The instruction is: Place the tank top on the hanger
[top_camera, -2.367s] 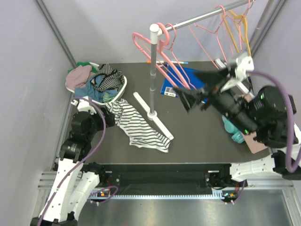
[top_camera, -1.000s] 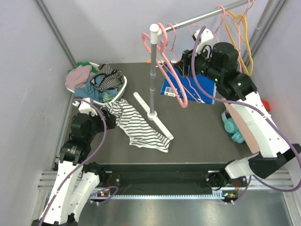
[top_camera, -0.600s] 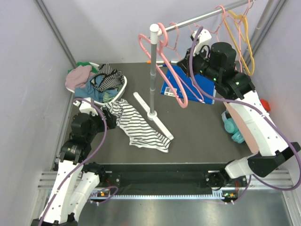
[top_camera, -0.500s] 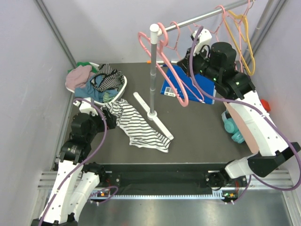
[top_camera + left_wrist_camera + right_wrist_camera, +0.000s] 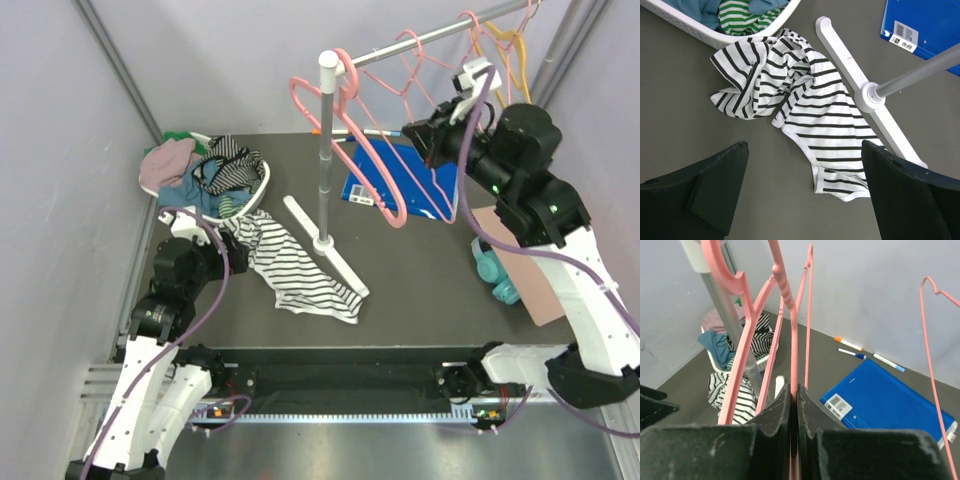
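The right pincer (image 5: 794, 390) is clamped on the hanger (image 5: 790, 330), probably to lift it off the rail (image 5: 420, 38). The left pincer (image 5: 804, 147) hangs wide above the tank top (image 5: 810, 115), which lies crumpled on the bench (image 5: 685, 130) at 8 o'clock from the post (image 5: 325, 150).

Three markers (image 5: 850, 344), one blue binder (image 5: 890, 405), one basket (image 5: 264, 180), one striped tank top (image 5: 810, 110).

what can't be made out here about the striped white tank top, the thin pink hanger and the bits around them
- Hook of the thin pink hanger: cut off by the top edge of the right wrist view, and lost among other pink hangers in the top view.
- Straps of the white black-striped tank top: buried in its own folds, left wrist view.
- teal object: too small and blurred in the top view to identify.
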Robot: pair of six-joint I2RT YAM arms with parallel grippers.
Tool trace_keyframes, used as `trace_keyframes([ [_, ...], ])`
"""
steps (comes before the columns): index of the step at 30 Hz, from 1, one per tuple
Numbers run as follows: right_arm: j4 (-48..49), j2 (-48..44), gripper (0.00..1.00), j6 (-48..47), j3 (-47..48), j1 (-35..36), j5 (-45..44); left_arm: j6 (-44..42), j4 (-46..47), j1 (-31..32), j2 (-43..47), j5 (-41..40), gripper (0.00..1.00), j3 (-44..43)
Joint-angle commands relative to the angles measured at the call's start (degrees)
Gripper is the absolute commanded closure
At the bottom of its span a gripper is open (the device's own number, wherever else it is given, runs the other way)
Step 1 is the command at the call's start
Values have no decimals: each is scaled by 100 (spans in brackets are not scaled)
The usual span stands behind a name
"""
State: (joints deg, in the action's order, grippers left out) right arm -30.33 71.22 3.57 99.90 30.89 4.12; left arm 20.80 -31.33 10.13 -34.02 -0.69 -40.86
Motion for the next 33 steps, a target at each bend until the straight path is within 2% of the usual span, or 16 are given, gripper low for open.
trace_keyframes([
  [1,246,-784,100,196,-810,-57,-271,-120,242,6,-26,218,1,26],
  [8,98,-2445,100,933,-2948,-49,-1263,-172,250,6,53,323,1,34],
  [13,-674,-3614,100,1356,-3984,-48,-1212,-199,268,6,71,359,1,43],
  [16,-1175,-4185,100,1558,-4276,-48,-870,-85,268,6,10,228,1,61],
  [19,-1816,-4616,100,1646,-4155,-48,-509,29,181,6,-113,122,1,34],
  [22,-2571,-4688,100,1533,-3769,-57,-149,196,49,6,-245,-326,1,-27],
  [28,-3101,-4820,100,1269,-3416,-66,1072,908,136,6,-140,-617,1,-19],
  [33,-3558,-4732,100,795,-2925,-127,1951,1348,522,6,-87,-660,2,359],
])
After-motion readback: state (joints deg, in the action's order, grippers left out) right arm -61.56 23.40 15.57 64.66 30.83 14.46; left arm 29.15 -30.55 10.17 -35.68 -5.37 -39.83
